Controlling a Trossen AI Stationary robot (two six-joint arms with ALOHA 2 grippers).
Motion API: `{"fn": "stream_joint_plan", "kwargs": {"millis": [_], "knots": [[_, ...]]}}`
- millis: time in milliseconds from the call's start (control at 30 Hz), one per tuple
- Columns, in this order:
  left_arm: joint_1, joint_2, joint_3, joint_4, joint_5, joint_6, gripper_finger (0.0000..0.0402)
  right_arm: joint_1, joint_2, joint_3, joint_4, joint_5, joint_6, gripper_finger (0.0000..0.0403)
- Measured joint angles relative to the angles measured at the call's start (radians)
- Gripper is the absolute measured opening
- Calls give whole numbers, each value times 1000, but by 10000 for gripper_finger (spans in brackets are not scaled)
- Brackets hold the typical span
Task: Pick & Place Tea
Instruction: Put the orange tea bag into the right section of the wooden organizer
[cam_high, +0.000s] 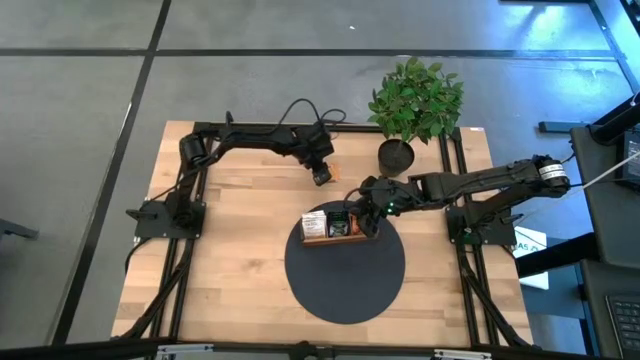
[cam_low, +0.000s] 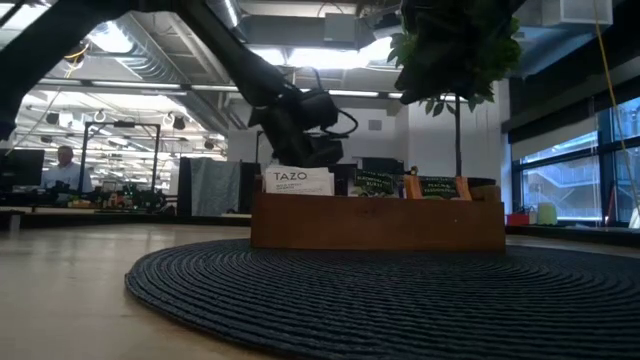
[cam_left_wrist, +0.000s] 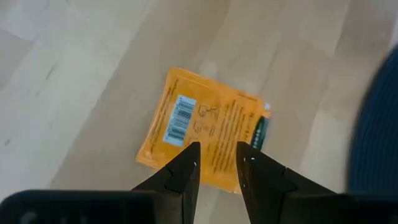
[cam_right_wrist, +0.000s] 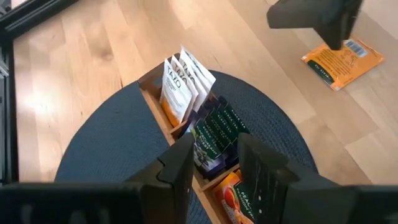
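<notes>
A round dark woven mat (cam_high: 345, 275) is laid nearest on the wooden worktop (cam_high: 240, 270). On the mat's far part the wooden tray (cam_low: 378, 222) is set, with white, dark green and orange tea sachets (cam_right_wrist: 186, 84) stood upright in its compartments. The right claw (cam_right_wrist: 214, 163) is held just above the tray, its fingers parted around nothing. Farther back, one orange sachet (cam_left_wrist: 202, 127) is seen flat on the bare wood beyond the mat. The left claw (cam_left_wrist: 216, 163) is poised directly over it, slightly parted and empty. A potted plant (cam_high: 415, 100) is stood at the far right.
</notes>
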Motion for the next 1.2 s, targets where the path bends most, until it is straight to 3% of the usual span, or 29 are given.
{"fn": "stream_joint_plan", "kwargs": {"millis": [500,800,1033,1200], "knots": [[-33,55,9,-45,-47,3,100,0,0,-1,0,3,-26,127],[-50,43,10,-282,-116,49,100,0,0,-1,0,3,-26,127],[-75,26,-1,-398,-139,-28,100,0,0,-1,-1,2,-28,127],[-99,-63,-100,-389,-141,-114,100,0,0,-1,-3,2,-51,127]]}}
